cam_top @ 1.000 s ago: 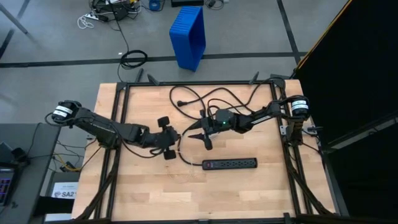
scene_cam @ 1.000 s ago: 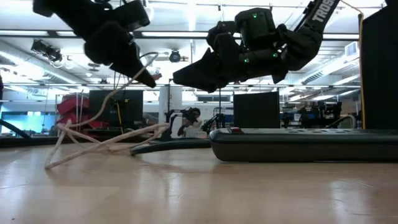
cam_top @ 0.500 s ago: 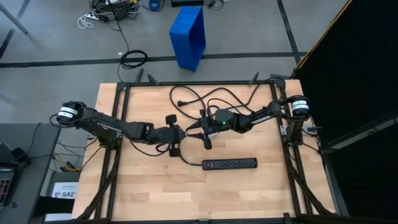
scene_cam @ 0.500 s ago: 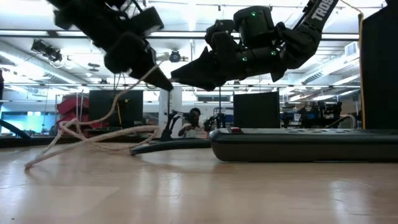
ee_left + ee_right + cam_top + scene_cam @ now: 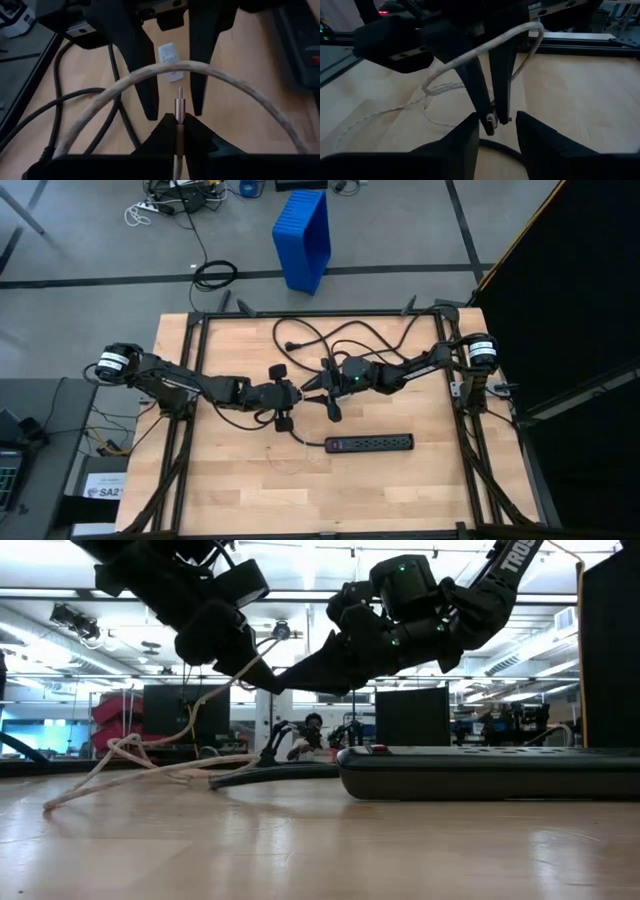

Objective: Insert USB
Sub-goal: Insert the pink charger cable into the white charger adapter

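The USB cable (image 5: 240, 82) is thin and pale beige. Its small metal-tipped plug (image 5: 179, 97) sticks out of my left gripper (image 5: 179, 120), which is shut on it above the table's middle (image 5: 288, 393). The cable arcs back over that gripper, and its slack lies on the table (image 5: 150, 762). My right gripper (image 5: 496, 117) is open and faces the left one (image 5: 318, 388). Its two fingers (image 5: 145, 75) stand on either side of the plug without touching it. My left gripper pinches the USB cable just behind its plug (image 5: 178, 134), between its two fingertips. The fingers lie along the cable and slant down toward the table's right. The plug points out ahead, lifted clear. The cable (image 5: 190, 720) hangs slack behind it down to the table.
A black power strip (image 5: 370, 443) lies near the table's middle, nearer than the grippers. Its thick black cord (image 5: 330, 335) loops toward the far edge. A blue bin (image 5: 303, 238) stands on the floor beyond the table. Bare wood lies along the near edge.
My left gripper has moved toward the table's right, up to my right gripper, and has carried the plug in between the right gripper's open fingers. The cable's slack has shifted toward the table's left. My right gripper has stayed about where it was.
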Motion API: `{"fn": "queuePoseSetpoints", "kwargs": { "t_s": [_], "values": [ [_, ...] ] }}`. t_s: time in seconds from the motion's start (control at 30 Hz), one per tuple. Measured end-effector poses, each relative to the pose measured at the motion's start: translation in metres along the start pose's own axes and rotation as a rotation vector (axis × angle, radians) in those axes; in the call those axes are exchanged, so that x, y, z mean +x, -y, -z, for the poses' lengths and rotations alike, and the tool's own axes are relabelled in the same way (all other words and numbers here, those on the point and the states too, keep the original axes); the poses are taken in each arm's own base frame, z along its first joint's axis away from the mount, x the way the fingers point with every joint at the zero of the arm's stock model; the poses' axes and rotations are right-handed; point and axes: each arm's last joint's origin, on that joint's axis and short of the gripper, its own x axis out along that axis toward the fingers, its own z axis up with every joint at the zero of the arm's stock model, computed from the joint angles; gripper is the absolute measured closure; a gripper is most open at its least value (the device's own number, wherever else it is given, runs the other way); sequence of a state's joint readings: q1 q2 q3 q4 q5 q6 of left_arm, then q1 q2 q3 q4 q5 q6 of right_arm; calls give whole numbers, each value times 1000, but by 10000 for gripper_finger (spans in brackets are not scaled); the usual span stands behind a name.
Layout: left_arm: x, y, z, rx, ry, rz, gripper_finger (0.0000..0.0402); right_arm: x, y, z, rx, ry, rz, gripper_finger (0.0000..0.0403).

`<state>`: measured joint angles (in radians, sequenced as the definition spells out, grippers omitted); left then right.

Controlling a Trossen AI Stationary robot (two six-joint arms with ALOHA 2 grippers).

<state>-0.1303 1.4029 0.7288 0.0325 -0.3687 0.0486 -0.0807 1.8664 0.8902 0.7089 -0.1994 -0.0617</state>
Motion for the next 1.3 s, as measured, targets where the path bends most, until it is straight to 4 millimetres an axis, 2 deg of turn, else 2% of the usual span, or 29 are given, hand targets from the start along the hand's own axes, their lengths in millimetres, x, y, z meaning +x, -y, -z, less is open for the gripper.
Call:
{"fn": "queuePoseSetpoints", "kwargs": {
  "t_s": [0.2, 0.47, 0.63, 0.83, 1.07, 1.3],
  "values": [
    [0, 0, 0, -1, 1, 7, 401, 0, 0, 0, -4, 0, -5, 333],
    [0, 0, 0, 1, -4, 9, 401, 0, -1, 0, -12, -2, -9, 397],
    [0, 0, 1, -5, -6, 13, 394, 0, -1, 0, -22, -2, -9, 401],
    [-4, -2, 4, -6, -57, -18, 348, 0, 1, 0, -22, -6, 45, 403],
    [-27, -3, 0, -25, -41, 0, 300, -1, 7, 3, -3, -32, 133, 403],
    [-53, 1, -8, -32, 31, 76, 285, -2, 14, 4, 28, -42, 183, 403]
  ]
}}
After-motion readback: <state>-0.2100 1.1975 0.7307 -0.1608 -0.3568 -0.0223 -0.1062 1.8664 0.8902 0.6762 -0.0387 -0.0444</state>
